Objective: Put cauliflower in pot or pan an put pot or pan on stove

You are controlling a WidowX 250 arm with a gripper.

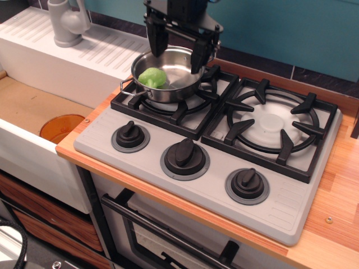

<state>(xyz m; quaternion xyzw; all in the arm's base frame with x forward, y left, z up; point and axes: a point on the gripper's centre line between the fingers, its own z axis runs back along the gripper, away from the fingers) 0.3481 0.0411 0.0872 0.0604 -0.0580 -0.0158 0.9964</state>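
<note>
1. one cauliflower (152, 77) — light green, lying inside the pan against its left wall; the narrower end apparently toward the pan's near wall, though stem and head hard to tell apart.
2. one pan (180, 78) — shiny steel, round, upright, seated on the grate of the left burner; wire loop handles at its near-left and far-right rim.
3. one stove (207, 188) — grey cooktop set in a wooden counter (342, 224); two burners with black grates, the right burner (273, 124) bare with its pale plate showing.
4. three black knobs in a row along the front edge: left (130, 135), middle (184, 154), right (247, 182).
5. one gripper (177, 55) — black, hanging over the pan's far rim with its two fingers spread apart, holding nothing; left finger (157, 40) above the back-left rim, right finger (198, 56) above the pan's right rim; no contact with the cauliflower.
6. one orange bowl (61, 128) — down in the sink basin (22, 106) left of the stove.
7. one pale faucet (66, 22) — upright at the far left, on the ribbed drainboard.
</note>
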